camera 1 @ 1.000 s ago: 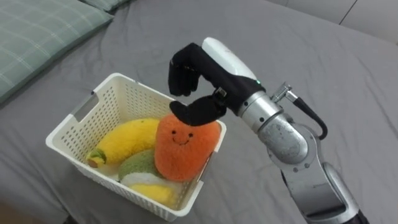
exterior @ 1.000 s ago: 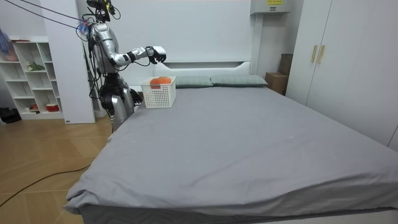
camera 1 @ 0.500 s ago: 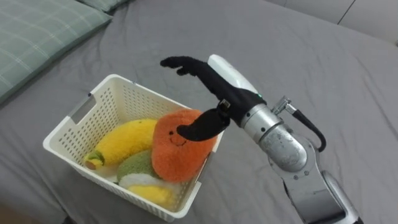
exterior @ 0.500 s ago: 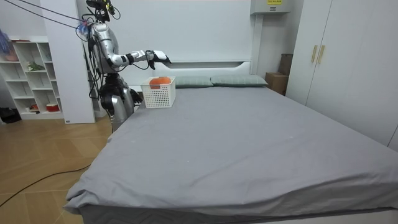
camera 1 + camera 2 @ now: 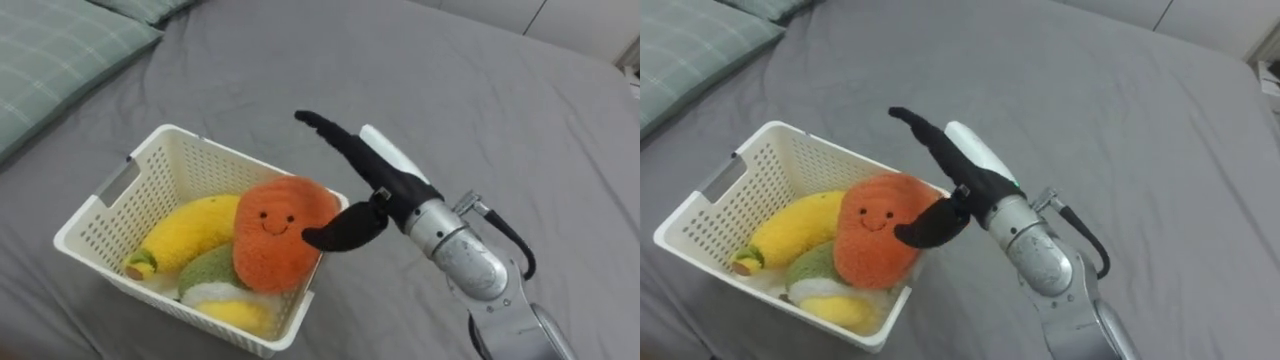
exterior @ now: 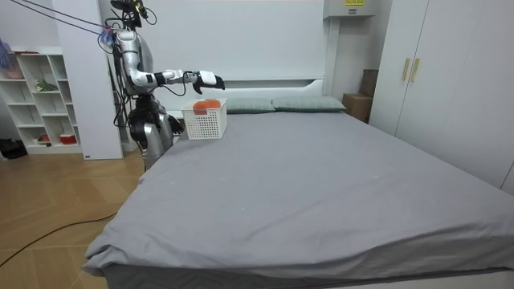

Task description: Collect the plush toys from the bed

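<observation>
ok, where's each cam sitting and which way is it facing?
Left eye view: robot's head, looking down at the basket of toys on the bed; right hand and forearm enter lower right.
Right eye view: same head, slightly offset; same hand, open beside the orange toy.
Room view: beyond the bed's foot, facing the headboard; whole robot standing at its left.
Shared: basket, hand, bed.

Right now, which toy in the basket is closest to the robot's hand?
The orange smiling toy, rightmost in the basket, beside the open right hand; the yellow banana and green toy lie further left.
</observation>
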{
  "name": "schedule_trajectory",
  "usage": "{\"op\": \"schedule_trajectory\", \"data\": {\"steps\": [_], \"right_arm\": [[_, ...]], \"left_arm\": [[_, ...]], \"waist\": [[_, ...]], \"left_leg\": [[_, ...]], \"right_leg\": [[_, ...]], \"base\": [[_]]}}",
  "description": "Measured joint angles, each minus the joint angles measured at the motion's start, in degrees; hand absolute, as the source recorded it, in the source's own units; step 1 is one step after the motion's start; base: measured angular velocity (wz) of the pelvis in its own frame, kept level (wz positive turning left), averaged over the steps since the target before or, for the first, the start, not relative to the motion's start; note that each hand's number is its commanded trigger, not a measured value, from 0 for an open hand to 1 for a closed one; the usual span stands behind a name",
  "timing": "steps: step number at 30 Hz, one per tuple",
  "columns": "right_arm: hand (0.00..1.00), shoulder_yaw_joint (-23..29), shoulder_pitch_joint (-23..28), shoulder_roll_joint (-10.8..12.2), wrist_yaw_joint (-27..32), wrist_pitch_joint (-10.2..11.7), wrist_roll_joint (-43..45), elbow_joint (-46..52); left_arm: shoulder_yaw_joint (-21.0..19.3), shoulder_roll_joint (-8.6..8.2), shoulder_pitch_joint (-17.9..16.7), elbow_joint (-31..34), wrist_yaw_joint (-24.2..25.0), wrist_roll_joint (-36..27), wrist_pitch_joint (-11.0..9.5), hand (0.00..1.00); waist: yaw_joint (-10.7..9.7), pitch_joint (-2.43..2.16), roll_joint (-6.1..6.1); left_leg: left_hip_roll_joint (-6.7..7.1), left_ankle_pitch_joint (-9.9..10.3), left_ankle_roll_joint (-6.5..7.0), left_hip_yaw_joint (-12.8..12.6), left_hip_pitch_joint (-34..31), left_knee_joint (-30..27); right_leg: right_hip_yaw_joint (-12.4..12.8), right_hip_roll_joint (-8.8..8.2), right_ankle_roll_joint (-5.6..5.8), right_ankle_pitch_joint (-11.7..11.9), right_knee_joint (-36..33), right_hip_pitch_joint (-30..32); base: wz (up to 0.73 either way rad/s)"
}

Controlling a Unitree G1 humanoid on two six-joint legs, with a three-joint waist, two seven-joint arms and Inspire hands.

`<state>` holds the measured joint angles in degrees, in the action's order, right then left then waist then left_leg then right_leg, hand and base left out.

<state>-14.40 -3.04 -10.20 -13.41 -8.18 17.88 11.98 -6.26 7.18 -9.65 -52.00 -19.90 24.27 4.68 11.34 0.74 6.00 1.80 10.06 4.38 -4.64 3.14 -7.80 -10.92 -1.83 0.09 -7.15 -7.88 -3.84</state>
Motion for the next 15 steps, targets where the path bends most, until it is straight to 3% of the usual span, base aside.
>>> {"op": "schedule_trajectory", "data": {"steps": [6,11,15], "right_arm": [[0.00,6.0,2.2,-1.1,4.9,3.1,-5.0,0.0],[0.00,11.1,5.5,-1.2,9.5,3.9,-9.8,0.0],[0.00,16.1,7.8,-1.2,13.7,5.2,-14.1,-0.6]], "left_arm": [[-3.4,-0.52,-0.1,-0.8,0.1,0.0,-0.3,0.00],[-4.8,-1.12,-0.8,-1.7,-0.8,0.0,-0.4,0.00],[-5.4,-1.30,-1.3,-2.2,-1.6,0.1,-1.0,0.00]], "waist": [[-1.6,-0.14,-0.39],[-3.8,-0.48,-1.07],[-5.5,-0.34,-1.68]], "left_leg": [[-0.11,0.0,0.00,-1.4,0.5,0.2],[-0.21,0.0,-0.01,-2.2,0.8,0.2],[-0.41,0.1,-0.09,-3.5,1.3,0.2]], "right_leg": [[2.2,0.18,0.01,0.0,0.2,0.0],[3.1,0.26,0.01,0.0,0.1,0.1],[4.3,0.42,0.02,0.0,-0.1,0.1]], "base": [[-0.09],[-0.10],[-0.15]]}}
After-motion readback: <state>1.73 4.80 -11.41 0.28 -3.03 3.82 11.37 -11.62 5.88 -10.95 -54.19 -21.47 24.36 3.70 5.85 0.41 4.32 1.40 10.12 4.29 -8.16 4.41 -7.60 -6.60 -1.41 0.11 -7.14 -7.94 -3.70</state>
